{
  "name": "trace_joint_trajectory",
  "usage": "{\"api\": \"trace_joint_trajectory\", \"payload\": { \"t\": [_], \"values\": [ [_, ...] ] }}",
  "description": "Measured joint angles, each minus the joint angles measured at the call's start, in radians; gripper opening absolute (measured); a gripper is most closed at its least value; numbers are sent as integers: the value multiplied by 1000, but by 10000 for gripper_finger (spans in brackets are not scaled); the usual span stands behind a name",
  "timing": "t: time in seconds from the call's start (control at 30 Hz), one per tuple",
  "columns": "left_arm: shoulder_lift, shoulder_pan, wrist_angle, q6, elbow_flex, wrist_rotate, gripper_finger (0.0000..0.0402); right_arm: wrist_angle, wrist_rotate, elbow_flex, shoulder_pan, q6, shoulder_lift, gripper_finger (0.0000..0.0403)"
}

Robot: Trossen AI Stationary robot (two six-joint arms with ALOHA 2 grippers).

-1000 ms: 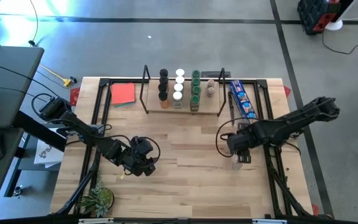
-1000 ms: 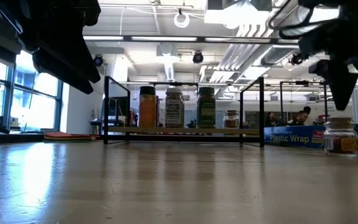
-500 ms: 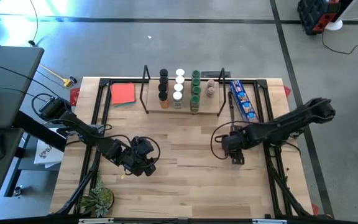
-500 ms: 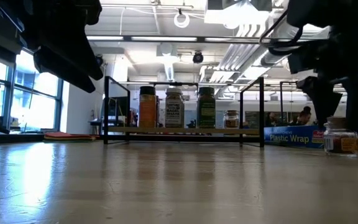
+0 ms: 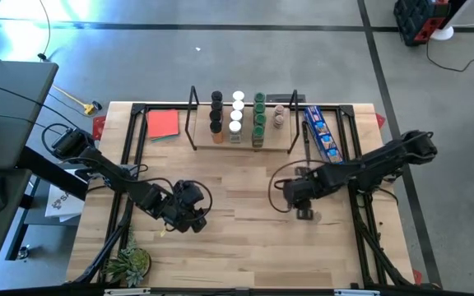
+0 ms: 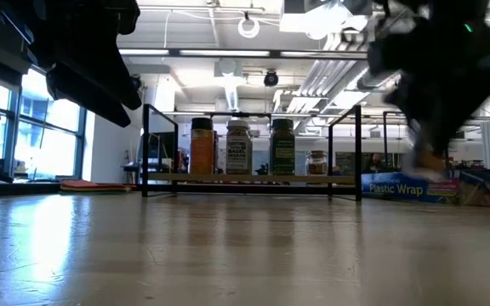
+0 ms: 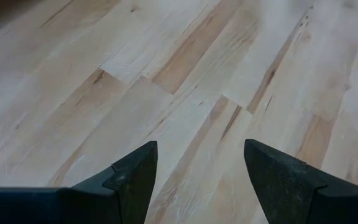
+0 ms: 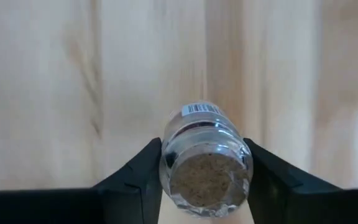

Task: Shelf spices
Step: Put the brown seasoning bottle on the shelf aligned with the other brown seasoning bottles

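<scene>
The jar point(image 8: 205, 163) in the right gripper point(image 8: 205, 180) is a small clear glass cylinder with a brown, grainy spice inside and a white barcode label on its side. The two dark fingers point(image 8: 135, 180) press on it from both sides, so the gripper is closed on it. From above, this right gripper point(image 5: 303, 201) is in front of the shelf point(image 5: 243, 141), near its right end, over the bare wood of the table point(image 5: 245, 238), and the jar itself is almost hidden under the arm. The shelf is a low light-wood board with thin black loop frames at both ends. On it the other spices point(image 5: 237, 115) stand in short rows: black lids at the left, then white, then green, and two small pale jars at the right. Only the level view across the table shows their sides: an orange jar point(image 6: 201, 146), a pale one with a printed label point(image 6: 238, 146), a green one point(image 6: 282, 146) and a small low one point(image 6: 316, 161), all upright on the board. In that view the right arm is only a dark blur to the right of the shelf. The left gripper point(image 5: 189, 215) waits in front of the shelf, toward its left end. Its own camera shows the fingers point(image 7: 135, 177) spread apart with only table wood between them.
</scene>
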Motion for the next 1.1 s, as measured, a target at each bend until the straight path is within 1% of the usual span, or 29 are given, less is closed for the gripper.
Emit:
{"api": "trace_joint_trajectory", "payload": {
  "t": [0.1, 0.17, 0.27, 0.37, 0.5, 0.6, 0.73, 0.87, 1.1],
  "values": [
    [0, 6, 3, 0, 0, 0, 236, -32, 75, 155, -29, -57, 11, 161],
    [0, 6, 4, 0, 0, 0, 236, -56, 114, 269, -76, -104, 31, 161],
    [0, 6, 18, 8, 0, 0, 236, -123, 120, 408, -186, -201, 81, 161],
    [0, 6, 19, 8, 0, 0, 236, -171, 98, 489, -311, -312, 150, 161],
    [0, 3, 19, 8, 0, 0, 236, -225, 36, 529, -459, -442, 258, 161],
    [0, 3, 19, 8, 0, -1, 236, -255, 30, 529, -540, -505, 328, 161],
    [0, 3, 19, 8, 0, -4, 236, -234, 29, 529, -621, -555, 393, 161],
    [0, 3, 18, 8, 0, -5, 236, -202, 29, 529, -678, -580, 408, 161],
    [0, 3, 21, 8, 0, -5, 236, -181, 26, 529, -761, -574, 408, 161]
  ]
}}
